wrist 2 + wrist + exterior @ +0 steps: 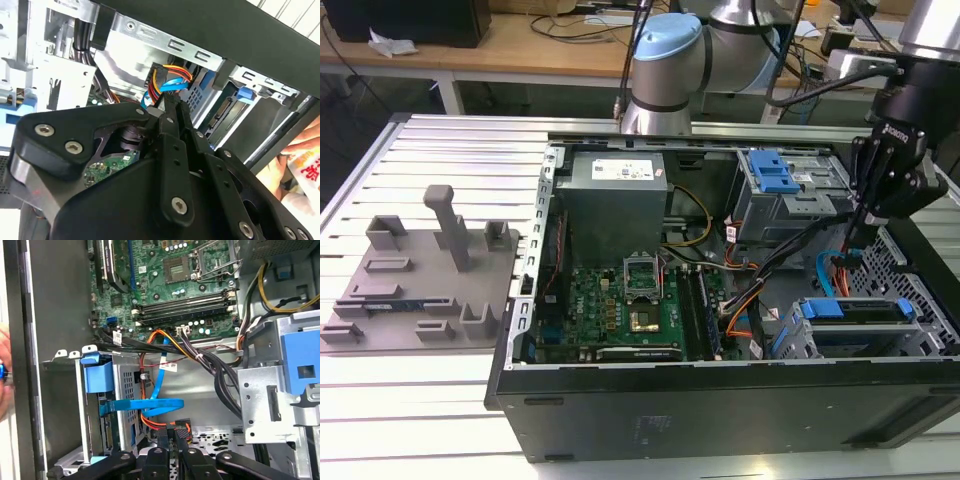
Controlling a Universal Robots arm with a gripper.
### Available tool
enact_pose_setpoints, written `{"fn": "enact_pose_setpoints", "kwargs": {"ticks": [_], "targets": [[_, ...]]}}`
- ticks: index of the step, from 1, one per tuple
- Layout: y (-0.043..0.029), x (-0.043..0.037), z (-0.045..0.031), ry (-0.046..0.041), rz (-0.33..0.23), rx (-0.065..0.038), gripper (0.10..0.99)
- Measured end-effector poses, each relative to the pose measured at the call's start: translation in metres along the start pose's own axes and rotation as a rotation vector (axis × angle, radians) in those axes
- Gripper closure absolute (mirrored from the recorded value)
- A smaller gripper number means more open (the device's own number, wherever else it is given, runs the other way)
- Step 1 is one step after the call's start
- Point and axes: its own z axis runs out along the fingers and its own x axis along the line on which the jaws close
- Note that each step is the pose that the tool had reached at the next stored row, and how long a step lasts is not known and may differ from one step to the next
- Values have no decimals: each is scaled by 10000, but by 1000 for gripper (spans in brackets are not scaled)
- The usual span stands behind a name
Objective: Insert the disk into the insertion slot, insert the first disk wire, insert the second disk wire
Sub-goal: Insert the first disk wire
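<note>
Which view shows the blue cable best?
The first wrist view: the blue cable shows as a broad flat band. The exterior view shows a thin loop; the second wrist view, a short bit by the gripper.

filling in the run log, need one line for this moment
disk: in insertion slot | hand: shut on wire plug | plug: apart from disk

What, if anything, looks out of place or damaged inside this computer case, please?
Nothing looks damaged or spilled. The one oddity is a person's hand close beside the case wall while the gripper is at the wires by the disk. The disk sits level in its slot.
</note>
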Motion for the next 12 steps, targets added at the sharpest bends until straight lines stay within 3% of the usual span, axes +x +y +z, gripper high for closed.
{"fn": "enact_pose_setpoints", "kwargs": {"ticks": [1, 4, 12], "targets": [[-6, 54, -5, -94, -10, -20, 918], [-13, 116, -7, -219, -37, -69, 918], [-24, 195, -3, -263, -218, -81, 918]]}}
